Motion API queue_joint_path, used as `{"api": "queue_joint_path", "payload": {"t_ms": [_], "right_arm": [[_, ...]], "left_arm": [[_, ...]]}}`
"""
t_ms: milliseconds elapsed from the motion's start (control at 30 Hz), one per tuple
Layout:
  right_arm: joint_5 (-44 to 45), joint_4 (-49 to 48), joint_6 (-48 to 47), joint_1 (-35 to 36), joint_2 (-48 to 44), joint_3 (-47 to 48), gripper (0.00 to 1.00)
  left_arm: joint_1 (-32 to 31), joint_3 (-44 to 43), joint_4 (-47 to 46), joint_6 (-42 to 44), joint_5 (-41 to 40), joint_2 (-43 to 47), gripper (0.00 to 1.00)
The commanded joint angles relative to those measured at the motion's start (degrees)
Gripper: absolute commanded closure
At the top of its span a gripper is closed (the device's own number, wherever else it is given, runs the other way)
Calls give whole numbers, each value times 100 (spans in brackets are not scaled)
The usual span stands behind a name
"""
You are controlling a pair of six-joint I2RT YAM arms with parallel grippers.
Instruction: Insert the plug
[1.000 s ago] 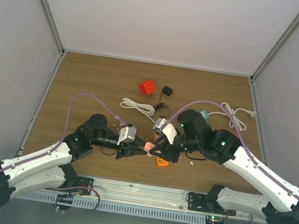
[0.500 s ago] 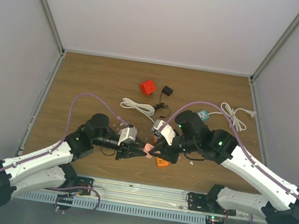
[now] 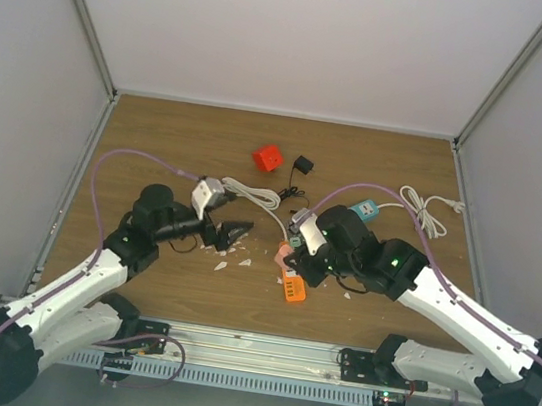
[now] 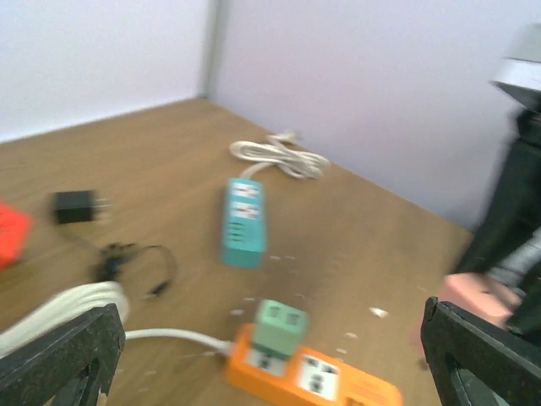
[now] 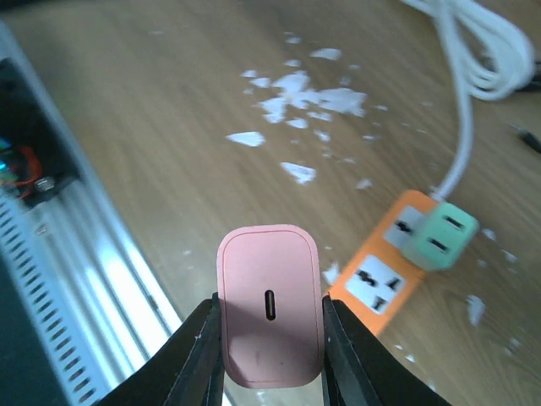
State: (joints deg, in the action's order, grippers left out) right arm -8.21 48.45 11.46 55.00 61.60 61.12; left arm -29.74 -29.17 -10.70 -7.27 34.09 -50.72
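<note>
The plug [image 5: 270, 306] is a pink charger block with a slot in its end face. My right gripper [image 5: 270, 326] is shut on it, one finger pressed against each side. In the top view the right gripper [image 3: 288, 258] holds the plug [image 3: 284, 253] high above the orange power strip [image 3: 294, 286]. The strip [image 5: 385, 262] lies on the table with a green adapter [image 5: 435, 238] plugged into one socket and another socket free. My left gripper [image 3: 242, 229] is open and empty, off to the left of the plug. Its view shows the strip [image 4: 313, 376] and adapter [image 4: 281, 326].
A red cube [image 3: 268, 157] and a black adapter [image 3: 303, 164] lie at the back. A coiled white cable [image 3: 250, 194], a teal power strip [image 3: 363, 209] and another white cable [image 3: 427, 207] lie behind the arms. White flakes [image 3: 220, 265] dot the wood. A metal rail runs along the near edge.
My left gripper has opened, let go of the pink plug and drawn back to the left. The right gripper has kept the plug and stayed over the orange strip.
</note>
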Motion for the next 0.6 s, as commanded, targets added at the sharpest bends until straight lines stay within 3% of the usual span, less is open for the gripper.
{"api": "queue_joint_path", "payload": {"t_ms": [0, 200, 567], "right_arm": [[1099, -78, 685, -164, 98, -86, 100], [1083, 97, 1365, -445, 834, -345, 100], [1321, -1036, 2095, -464, 711, -1418, 100]], "left_arm": [[674, -12, -268, -811, -779, 84, 1], [1102, 120, -80, -1062, -1021, 263, 1], [1443, 348, -128, -1154, -798, 660, 1]]}}
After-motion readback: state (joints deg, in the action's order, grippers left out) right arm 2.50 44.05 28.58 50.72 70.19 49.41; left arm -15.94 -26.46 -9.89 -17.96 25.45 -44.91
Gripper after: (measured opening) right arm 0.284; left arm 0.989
